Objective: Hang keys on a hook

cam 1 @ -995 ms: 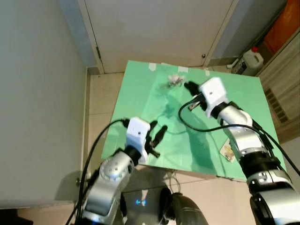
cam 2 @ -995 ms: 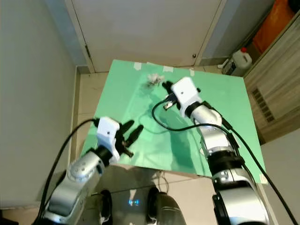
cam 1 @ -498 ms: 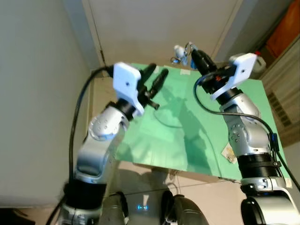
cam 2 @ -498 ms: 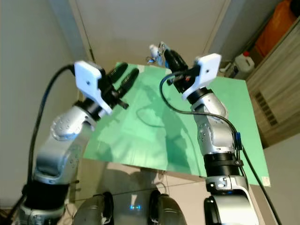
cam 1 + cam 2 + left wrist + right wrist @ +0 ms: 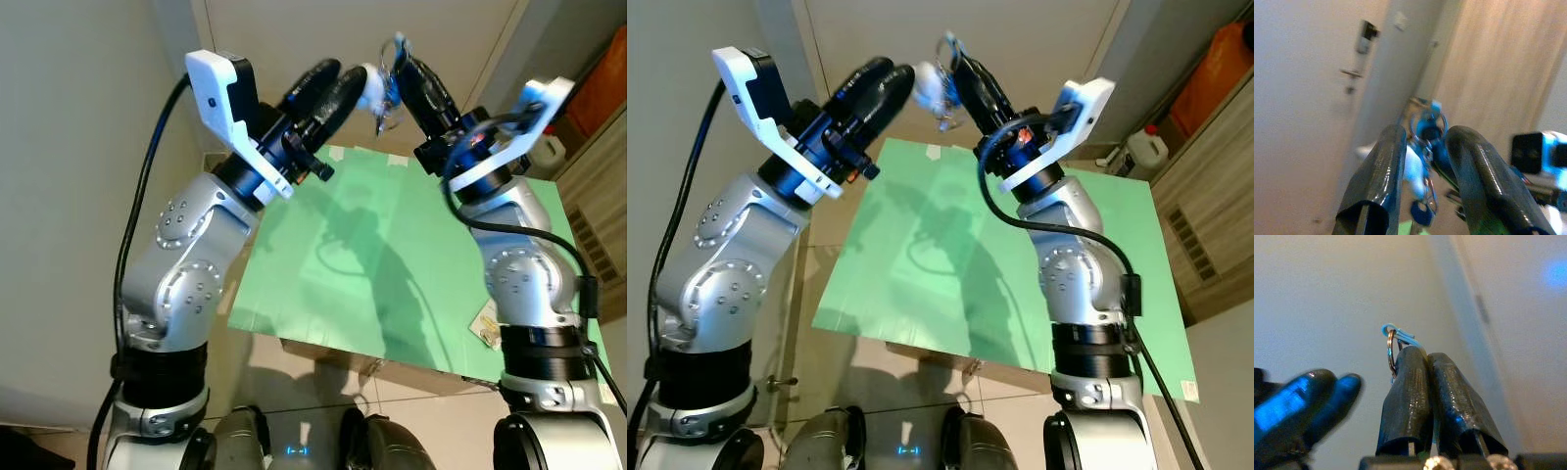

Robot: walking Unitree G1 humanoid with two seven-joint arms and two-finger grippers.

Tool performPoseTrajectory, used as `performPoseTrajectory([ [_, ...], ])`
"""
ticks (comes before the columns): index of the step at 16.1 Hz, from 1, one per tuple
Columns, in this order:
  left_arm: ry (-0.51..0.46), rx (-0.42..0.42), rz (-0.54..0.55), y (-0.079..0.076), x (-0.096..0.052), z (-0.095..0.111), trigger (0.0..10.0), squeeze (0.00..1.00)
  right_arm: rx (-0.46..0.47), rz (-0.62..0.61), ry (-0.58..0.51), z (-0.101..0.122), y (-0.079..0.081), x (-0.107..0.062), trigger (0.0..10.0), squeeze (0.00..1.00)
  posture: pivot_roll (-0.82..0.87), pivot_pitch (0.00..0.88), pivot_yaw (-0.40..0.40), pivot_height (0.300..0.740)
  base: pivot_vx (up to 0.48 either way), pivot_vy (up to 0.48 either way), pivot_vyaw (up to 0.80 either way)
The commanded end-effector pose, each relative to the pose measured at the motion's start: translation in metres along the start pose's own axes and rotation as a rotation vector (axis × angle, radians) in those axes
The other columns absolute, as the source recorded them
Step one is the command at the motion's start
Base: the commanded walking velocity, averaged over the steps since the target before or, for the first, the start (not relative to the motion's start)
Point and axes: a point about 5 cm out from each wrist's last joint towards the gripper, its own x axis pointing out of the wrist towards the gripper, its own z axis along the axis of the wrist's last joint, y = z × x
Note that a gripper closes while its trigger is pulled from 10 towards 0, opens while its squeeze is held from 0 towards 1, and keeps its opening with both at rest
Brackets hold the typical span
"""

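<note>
My right gripper (image 5: pixel 399 54) is raised high above the green table (image 5: pixel 411 255) and is shut on a bunch of keys (image 5: pixel 385 96). The bunch has a metal ring (image 5: pixel 1390 350), a light-blue clip (image 5: pixel 1399 333), a blue-capped key (image 5: pixel 1423 213) and a white fluffy charm (image 5: pixel 927 86). It dangles from the fingertips. My left gripper (image 5: pixel 355 80) is raised as well and points at the bunch from the left. In the left wrist view its fingers (image 5: pixel 1386 161) stand open, and the keys (image 5: pixel 1426 139) show in the gap just beyond the tips.
A pale door (image 5: pixel 323 29) stands behind the table, with a grey wall (image 5: pixel 69 147) to the left. At the right are a wooden cabinet (image 5: pixel 1205 225) and a white jug (image 5: pixel 1141 152). A small card (image 5: pixel 484 325) lies at the table's right edge.
The right gripper has lifted the keys off the green table and up toward the head camera. The left arm has risen from the table's front edge, bringing its fingers beside the keys.
</note>
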Motion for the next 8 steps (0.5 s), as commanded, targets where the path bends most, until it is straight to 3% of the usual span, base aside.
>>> performPoseTrajectory([
  [1, -0.011, -0.019, -0.097, -0.013, 0.005, 0.008, 10.0, 0.0, 0.024, 0.048, -0.03, 0.01, 0.005, -0.001, 10.0, 0.0, 0.1, 0.106, -0.035, 0.74, 0.0, 0.0, 0.0],
  [4, -0.08, -0.08, -0.145, -0.015, 0.007, 0.028, 10.0, 0.0, 0.1, 0.151, -0.044, 0.018, 0.015, -0.003, 10.0, 0.0, 0.1, 0.106, -0.034, 0.74, 0.0, 0.0, 0.0],
  [8, -0.198, -0.157, -0.281, -0.032, 0.01, 0.057, 10.0, 0.0, 0.136, 0.171, -0.015, 0.015, 0.017, -0.008, 10.0, 0.0, 0.11, 0.112, -0.04, 0.74, 0.0, 0.0, 0.0],
])
